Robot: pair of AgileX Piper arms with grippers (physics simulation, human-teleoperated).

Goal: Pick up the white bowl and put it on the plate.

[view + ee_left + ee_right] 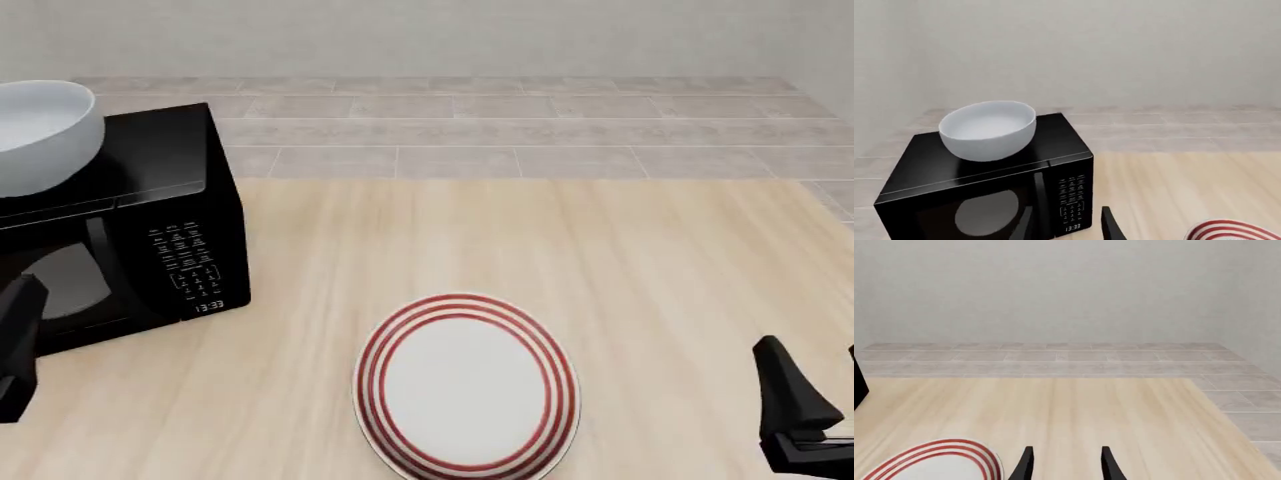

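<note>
The white bowl (40, 135) stands upright on top of a black microwave (134, 230) at the far left of the table; it also shows in the left wrist view (987, 130). The plate (467, 385), flat with red rings, lies on the table at the front centre. Its edge shows in the left wrist view (1234, 231) and the right wrist view (934, 462). My left gripper (1067, 229) is open and empty, in front of the microwave's door and below the bowl. My right gripper (1065, 467) is open and empty, low over the table to the right of the plate.
The microwave's door and keypad (1071, 200) face the arms' side. The wooden table (601, 260) ends at a tiled floor (534, 130) at the far side and on the right. A plain wall stands behind.
</note>
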